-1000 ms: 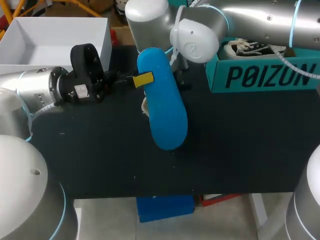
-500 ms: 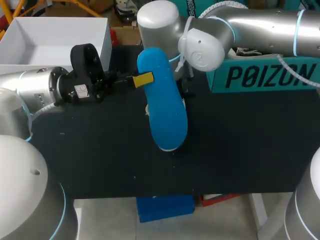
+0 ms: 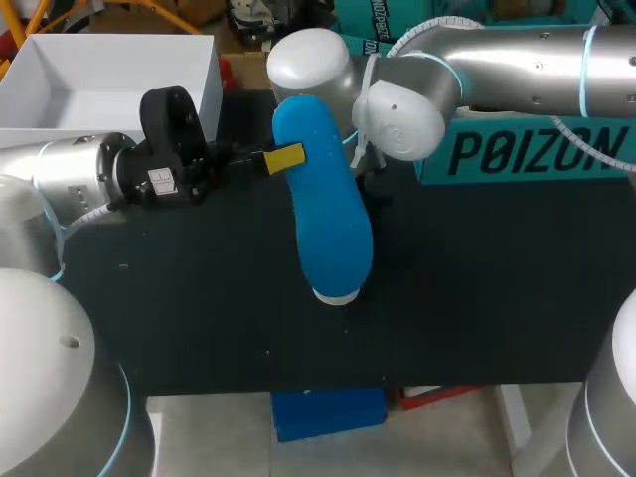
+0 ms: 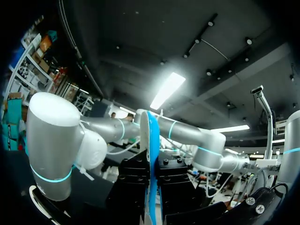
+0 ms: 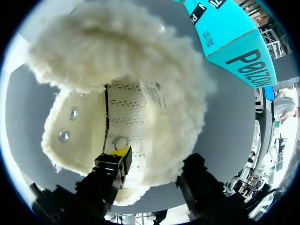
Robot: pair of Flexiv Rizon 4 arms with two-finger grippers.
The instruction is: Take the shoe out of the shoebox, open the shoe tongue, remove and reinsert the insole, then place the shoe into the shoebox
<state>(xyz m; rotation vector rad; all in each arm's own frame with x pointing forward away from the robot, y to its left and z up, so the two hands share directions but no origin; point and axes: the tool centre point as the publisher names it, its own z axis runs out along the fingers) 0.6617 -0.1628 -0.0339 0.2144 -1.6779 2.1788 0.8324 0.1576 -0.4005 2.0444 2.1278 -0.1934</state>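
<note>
Holding the blue insole (image 3: 323,199) by its far end, the left gripper (image 3: 285,159) comes in from the left and has it raised over the middle of the table (image 3: 179,318), presumably to leave room for the shoe below; in the left wrist view the insole runs edge-on between the closed jaws, pinched from both faces; its long axis lies far to near, the near end swung a little to the right, with a broad face turned up toward the head view; the right arm (image 3: 497,60) reaches in from the right, past the teal shoebox (image 3: 527,149) at the far right, and its wrist hides its pincer from above; in the right wrist view the right gripper (image 5: 157,159) straddles the fleece rim of the shoe (image 5: 131,61), one yellow tip (image 5: 121,152) inside over the white footbed, the other finger outside the collar, so it looks clamped on that wall, most likely to pin the shoe and hold its mouth open for the insole's return; the shoe sits on the table beneath the insole, outside the shoebox, almost wholly hidden from above; a flap with two metal eyelets (image 5: 72,112) lies spread to one side of the opening; which way the toe points I cannot tell; a white box (image 3: 109,79) stands at the far left.
</note>
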